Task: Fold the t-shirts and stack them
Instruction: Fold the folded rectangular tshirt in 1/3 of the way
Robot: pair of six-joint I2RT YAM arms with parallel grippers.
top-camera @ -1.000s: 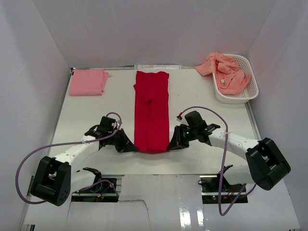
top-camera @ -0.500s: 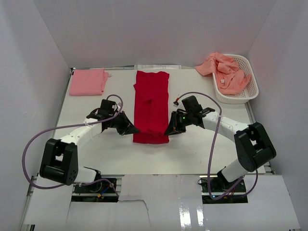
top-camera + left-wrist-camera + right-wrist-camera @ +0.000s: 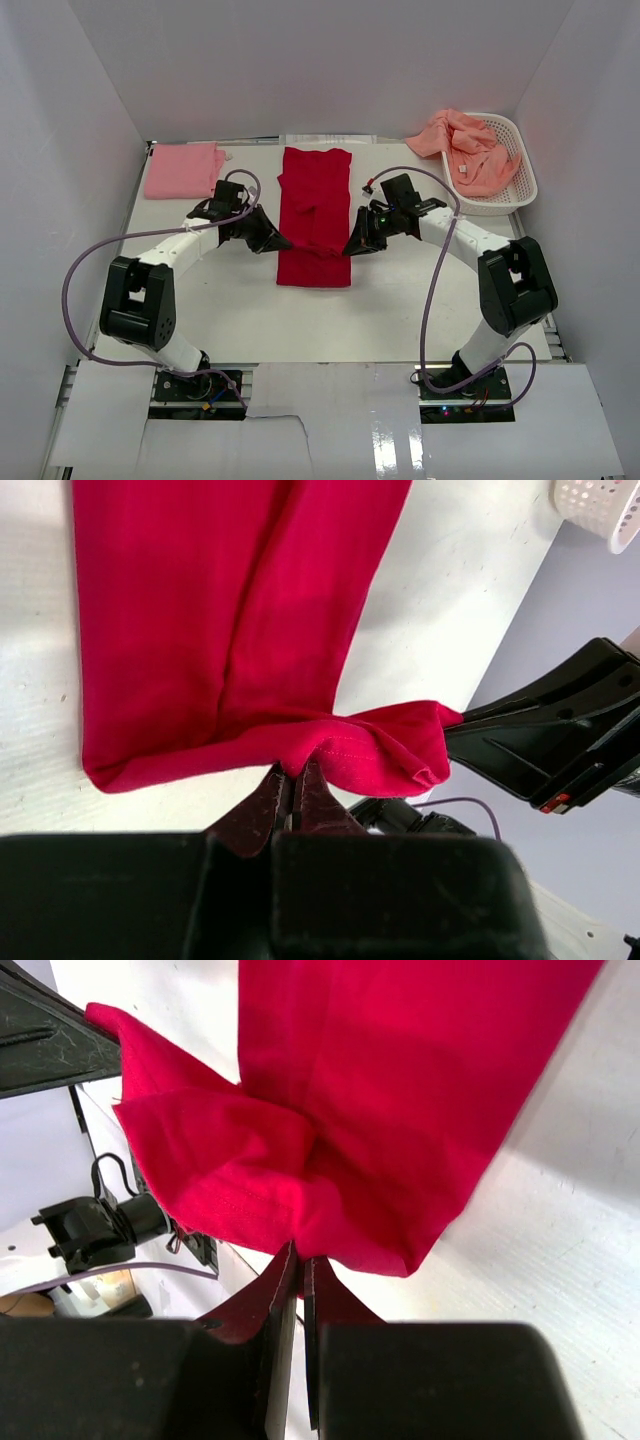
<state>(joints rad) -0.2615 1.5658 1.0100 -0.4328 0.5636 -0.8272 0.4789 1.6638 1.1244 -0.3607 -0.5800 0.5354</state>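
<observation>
Red t-shirt (image 3: pixel 315 215): a narrow strip at the middle of the surface (image 3: pixel 200 300), long axis running near to far from my arms. My left gripper (image 3: pixel 284 243) and right gripper (image 3: pixel 350 248), both pressed together, pinch its raised near hem. I can see the fingertips, but I cannot make out the collar.

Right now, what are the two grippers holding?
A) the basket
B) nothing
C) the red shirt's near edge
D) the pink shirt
C: the left gripper and the right gripper are each shut on a corner of the red shirt at its near edge, which is raised over the rest of the shirt.
</observation>
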